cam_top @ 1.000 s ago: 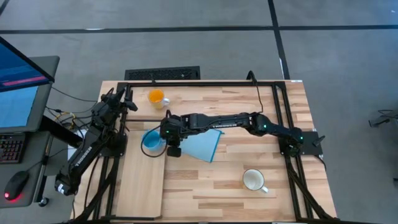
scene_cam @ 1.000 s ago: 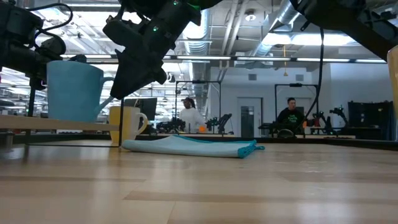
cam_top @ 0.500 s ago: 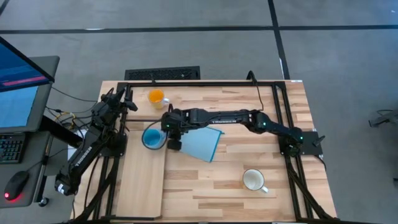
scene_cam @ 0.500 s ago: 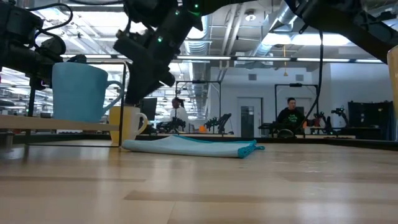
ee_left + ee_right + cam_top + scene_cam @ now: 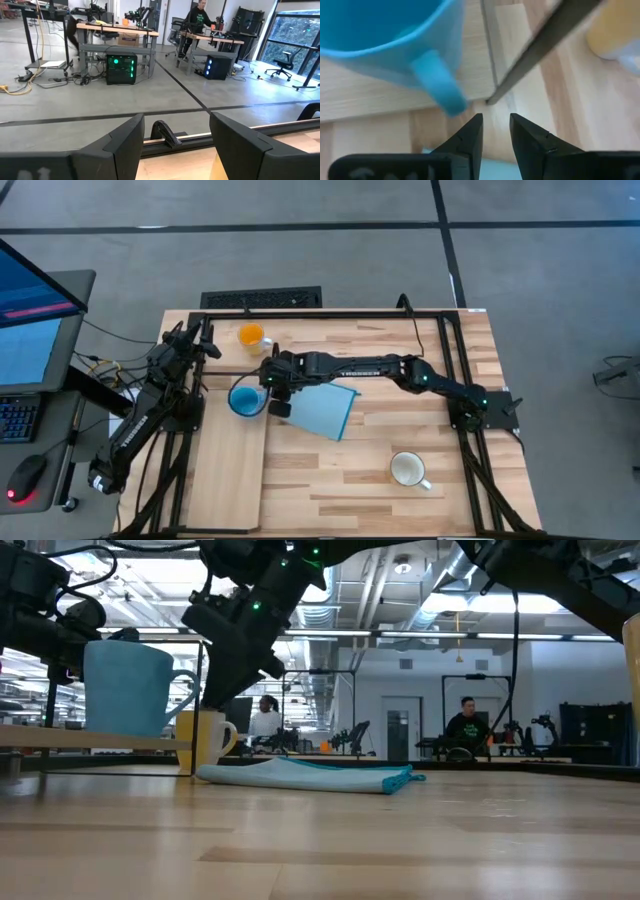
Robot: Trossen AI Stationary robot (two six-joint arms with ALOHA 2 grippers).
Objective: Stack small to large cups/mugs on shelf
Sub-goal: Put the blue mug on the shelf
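Observation:
The light blue mug (image 5: 243,401) stands upright on its base at the far end of the pale wood shelf (image 5: 225,475), its handle (image 5: 437,80) turned toward my right gripper (image 5: 495,117). That gripper (image 5: 265,392) hovers just beside the handle, slanting down, its fingers a narrow gap apart with nothing between them. The orange mug (image 5: 252,336) stands on the table beyond the shelf's black wire frame (image 5: 540,45). The white mug (image 5: 408,470) stands near the front right. My left gripper (image 5: 176,117) waits open at the far left, pointing level.
A light blue cloth (image 5: 325,410) lies flat on the table right of the shelf, under my right arm. A black frame (image 5: 455,360) runs around the table. Bare wood shows between the cloth and the white mug.
My right gripper has drawn off the blue mug's handle, moving toward the table's far edge while turning slightly. The handle now shows free in the low view. The mug has shifted a little on the shelf and stands upright.

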